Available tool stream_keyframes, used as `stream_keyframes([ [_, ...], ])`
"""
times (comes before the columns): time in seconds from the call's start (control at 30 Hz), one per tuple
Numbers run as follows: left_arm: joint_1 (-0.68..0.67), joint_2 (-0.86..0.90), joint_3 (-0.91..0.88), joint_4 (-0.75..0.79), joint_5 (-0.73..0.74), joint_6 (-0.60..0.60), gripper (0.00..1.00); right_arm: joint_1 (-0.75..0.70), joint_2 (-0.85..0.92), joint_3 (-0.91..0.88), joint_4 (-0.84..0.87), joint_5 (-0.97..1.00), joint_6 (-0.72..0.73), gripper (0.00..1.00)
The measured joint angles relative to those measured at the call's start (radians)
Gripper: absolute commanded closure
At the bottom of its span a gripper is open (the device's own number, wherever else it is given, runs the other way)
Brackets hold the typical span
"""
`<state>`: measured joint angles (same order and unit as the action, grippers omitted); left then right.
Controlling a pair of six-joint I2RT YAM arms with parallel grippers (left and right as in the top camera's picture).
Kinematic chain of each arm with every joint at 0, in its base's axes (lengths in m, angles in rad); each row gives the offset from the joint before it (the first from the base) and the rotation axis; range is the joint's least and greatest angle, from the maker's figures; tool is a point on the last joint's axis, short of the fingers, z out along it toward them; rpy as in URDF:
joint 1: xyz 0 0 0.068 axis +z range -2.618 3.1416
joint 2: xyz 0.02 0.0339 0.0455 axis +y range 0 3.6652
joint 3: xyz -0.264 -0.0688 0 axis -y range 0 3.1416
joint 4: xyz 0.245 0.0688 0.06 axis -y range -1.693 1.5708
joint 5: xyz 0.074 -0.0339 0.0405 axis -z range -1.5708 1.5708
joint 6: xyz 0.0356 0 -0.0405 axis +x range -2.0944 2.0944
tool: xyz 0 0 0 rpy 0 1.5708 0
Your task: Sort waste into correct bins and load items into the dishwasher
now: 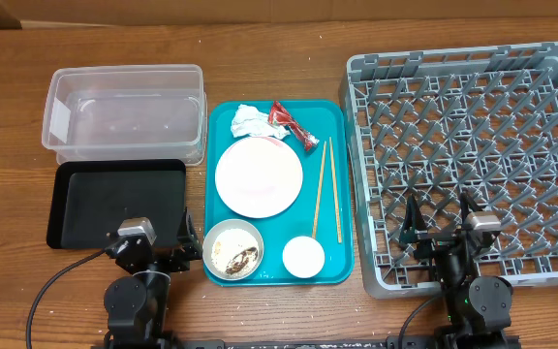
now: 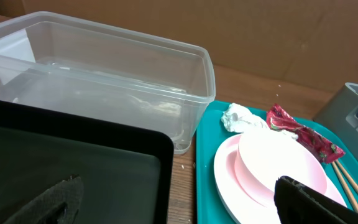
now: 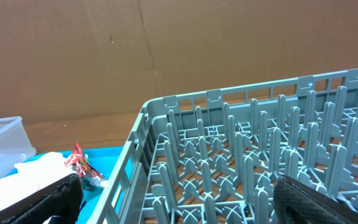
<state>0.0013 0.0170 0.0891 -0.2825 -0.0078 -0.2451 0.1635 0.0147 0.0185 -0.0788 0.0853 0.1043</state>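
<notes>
sorting not begun; left gripper (image 2: 176,202) and right gripper (image 3: 182,199) both spread, empty. next: crumpled napkin (image 1: 250,121), upper centre, probably into clear tub (image 1: 124,111).

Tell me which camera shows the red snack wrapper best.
Left wrist: the red wrapper lies near and large on the teal tray beside the napkin, crinkles plain. Overhead shows it whole but small, at the tray's far edge. Right wrist catches only a scrap of it past the rack wall.

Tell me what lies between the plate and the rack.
The overhead view shows two chopsticks on the teal tray, between the plate and the rack.
</notes>
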Motion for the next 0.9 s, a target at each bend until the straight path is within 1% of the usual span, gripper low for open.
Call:
stream_keyframes([
  [0.33,0.0,0.0,0.0,0.0,0.002,-0.008,0.0,0.0,0.0,0.0,0.0,0.0,0.0,0.0],
  [0.43,0.0,0.0,0.0,0.008,0.028,-0.013,0.0,0.0,0.0,0.0,0.001,-0.008,0.0,0.0],
  [0.53,0.0,0.0,-0.001,0.032,0.094,-0.034,0.0,0.0,0.0,0.0,0.013,-0.064,0.001,0.0],
  [0.67,0.0,0.0,0.0,0.118,0.225,-0.066,0.0,0.0,0.0,0.0,0.04,-0.194,0.032,0.0],
  [0.77,0.0,0.005,0.023,0.107,0.294,-0.074,0.0,0.0,0.0,0.01,-0.043,-0.24,0.076,0.0],
  [0.83,0.0,0.031,0.072,0.068,0.32,-0.078,0.0,0.0,0.005,0.042,-0.129,-0.258,0.096,0.0],
  [0.9,0.0,0.096,0.163,0.016,0.338,-0.079,0.0,0.0,0.029,0.109,-0.224,-0.266,0.109,0.0],
])
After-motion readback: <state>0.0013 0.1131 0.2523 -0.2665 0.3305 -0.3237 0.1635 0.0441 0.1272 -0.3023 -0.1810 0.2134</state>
